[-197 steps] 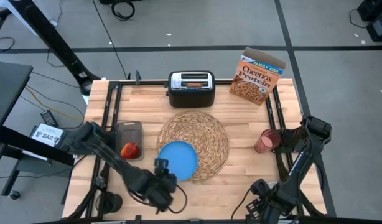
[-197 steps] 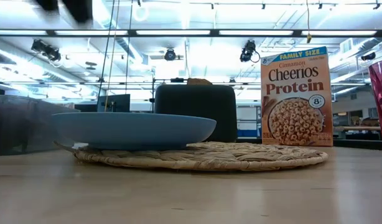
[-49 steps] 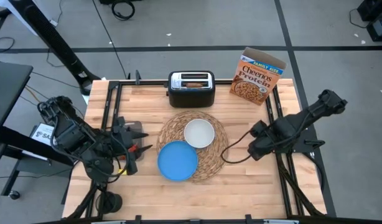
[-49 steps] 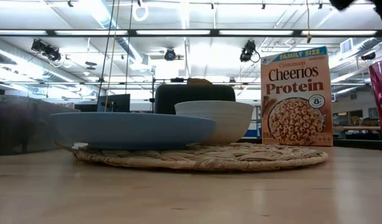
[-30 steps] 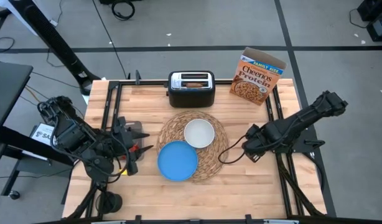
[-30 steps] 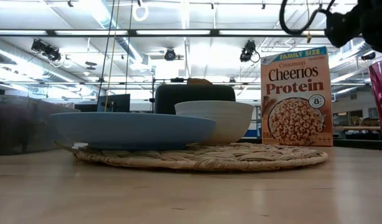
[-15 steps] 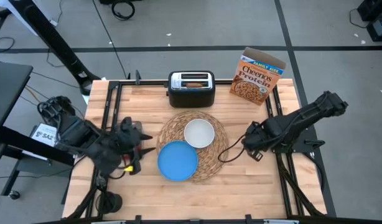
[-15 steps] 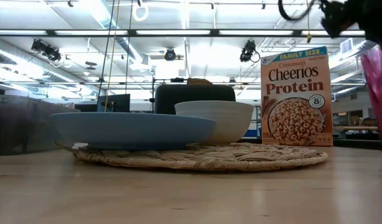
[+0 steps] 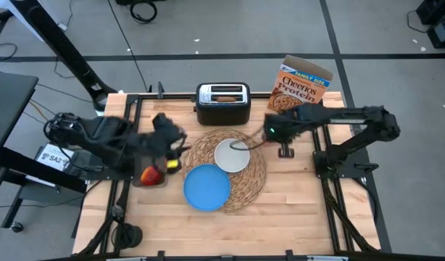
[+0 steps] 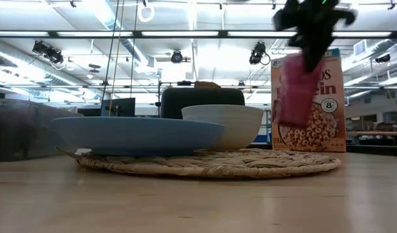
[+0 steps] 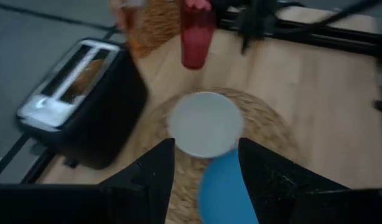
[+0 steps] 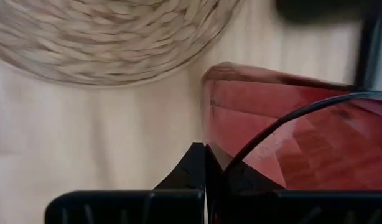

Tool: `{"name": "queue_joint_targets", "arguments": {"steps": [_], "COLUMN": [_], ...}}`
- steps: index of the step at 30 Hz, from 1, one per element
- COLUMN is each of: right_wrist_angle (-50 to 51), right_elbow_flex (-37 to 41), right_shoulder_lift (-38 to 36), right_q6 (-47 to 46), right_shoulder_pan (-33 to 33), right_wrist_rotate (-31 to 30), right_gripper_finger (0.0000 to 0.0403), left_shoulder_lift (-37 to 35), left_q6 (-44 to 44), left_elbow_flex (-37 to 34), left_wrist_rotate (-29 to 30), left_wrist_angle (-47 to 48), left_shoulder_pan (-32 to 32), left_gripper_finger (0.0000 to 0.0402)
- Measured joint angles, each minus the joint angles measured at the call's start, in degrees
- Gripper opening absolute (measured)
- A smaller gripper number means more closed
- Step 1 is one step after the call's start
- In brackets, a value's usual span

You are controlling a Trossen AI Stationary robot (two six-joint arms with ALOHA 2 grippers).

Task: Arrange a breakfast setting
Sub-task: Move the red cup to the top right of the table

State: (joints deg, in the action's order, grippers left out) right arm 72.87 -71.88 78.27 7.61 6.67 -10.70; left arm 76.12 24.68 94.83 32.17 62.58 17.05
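One right hand (image 9: 275,130) now carries the translucent red cup (image 10: 297,90), pinched, from frame right toward the placemat (image 9: 248,174); left hand (image 9: 172,141) spread, empty.

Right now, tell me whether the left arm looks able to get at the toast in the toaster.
Probably yes. The left gripper is open and empty, near the placemat's edge. The toast slice stands up out of the toaster's slot, nothing over it. The right gripper, holding the red cup, is off to the side.

Bright ceiling strip lights; both wrist views and moving arms motion-blurred
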Motion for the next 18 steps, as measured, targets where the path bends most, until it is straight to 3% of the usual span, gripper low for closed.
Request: {"name": "queue_joint_targets", "arguments": {"steps": [3, 7, 12, 18], "right_wrist_angle": [-4.92, -7.14, -7.38, -9.83], "right_elbow_flex": [0.0, -0.02, -0.02, -0.04], "right_shoulder_lift": [4.42, 9.51, 12.41, 12.54], "right_q6": [15.97, 28.95, 33.4, 35.77], "right_shoulder_pan": [3.45, 5.76, 7.06, 8.13], "right_wrist_rotate": [0.0, 0.2, -3.31, -1.67], "right_gripper_finger": [0.001, 0.001, 0.001, 0.001], "left_shoulder_lift": [0.0, 0.0, -0.07, -0.17], "left_q6": [-1.4, -1.87, -4.07, -9.15], "left_elbow_flex": [0.0, 0.0, 0.0, 0.0], "left_wrist_rotate": [-2.32, -5.36, -6.58, -9.52], "left_wrist_angle": [0.16, 0.44, 0.65, 0.64], "left_shoulder_pan": [-5.39, -11.46, -16.56, -21.83], "left_gripper_finger": [0.0182, 0.0182, 0.0182, 0.0182]}}
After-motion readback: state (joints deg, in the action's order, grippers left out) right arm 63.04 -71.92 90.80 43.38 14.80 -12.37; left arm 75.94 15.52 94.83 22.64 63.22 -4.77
